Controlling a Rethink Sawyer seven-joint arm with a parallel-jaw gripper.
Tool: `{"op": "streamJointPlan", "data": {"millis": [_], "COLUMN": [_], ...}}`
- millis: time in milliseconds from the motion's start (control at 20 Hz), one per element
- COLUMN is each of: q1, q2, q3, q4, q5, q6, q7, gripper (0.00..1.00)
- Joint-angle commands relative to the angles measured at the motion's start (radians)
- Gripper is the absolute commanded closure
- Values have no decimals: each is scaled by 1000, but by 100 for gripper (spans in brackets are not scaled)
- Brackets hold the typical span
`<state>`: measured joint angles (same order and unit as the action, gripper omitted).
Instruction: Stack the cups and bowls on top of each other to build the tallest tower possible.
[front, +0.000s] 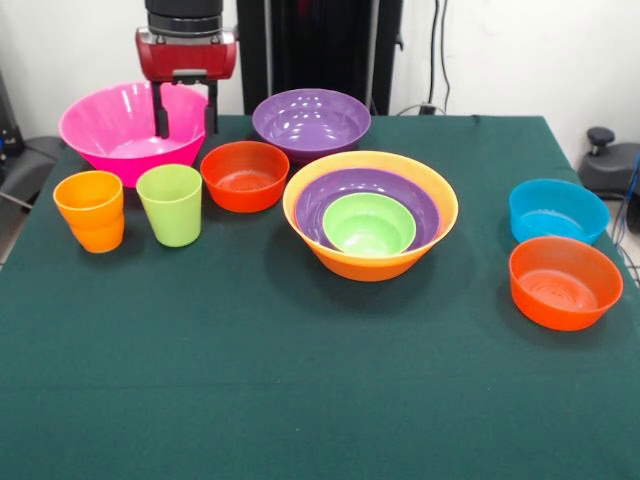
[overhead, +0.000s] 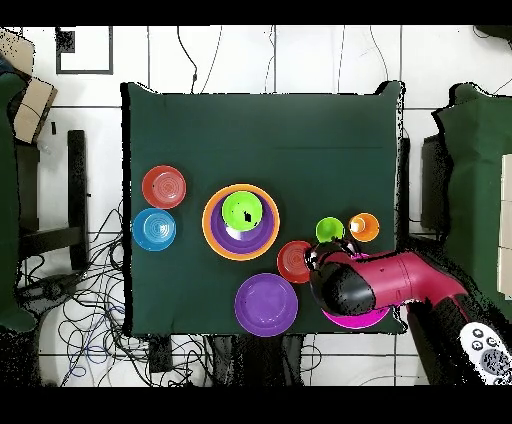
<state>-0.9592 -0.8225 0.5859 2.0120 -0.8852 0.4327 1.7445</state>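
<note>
Pink bowl: table's far left corner, under the gripper, whose fingers hang parted and empty above it.
Cups: orange cup, then lime green cup, near the left edge.
Red-orange bowl: beside the lone purple bowl at the far edge.
Tower: mid-table; yellow-orange bowl holding purple, then lime green.
Right edge: blue bowl, second red-orange bowl nearer.

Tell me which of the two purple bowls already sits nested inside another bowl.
The purple bowl inside the large yellow-orange bowl, with the small lime-green bowl in it. The other purple bowl stands alone and empty on the table beside the pink bowl.
</note>
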Motion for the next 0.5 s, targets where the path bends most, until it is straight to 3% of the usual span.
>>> {"op": "streamJointPlan", "data": {"millis": [50,300,500], "q1": [63,80,86], "q2": [40,43,95], "q3": [-76,-104,-129], "q4": [-46,-49,-79], "q5": [-78,-76,-101], "q6": [-62,-79,-104], "q7": [75,78,67], "gripper": [0,0,0]}}
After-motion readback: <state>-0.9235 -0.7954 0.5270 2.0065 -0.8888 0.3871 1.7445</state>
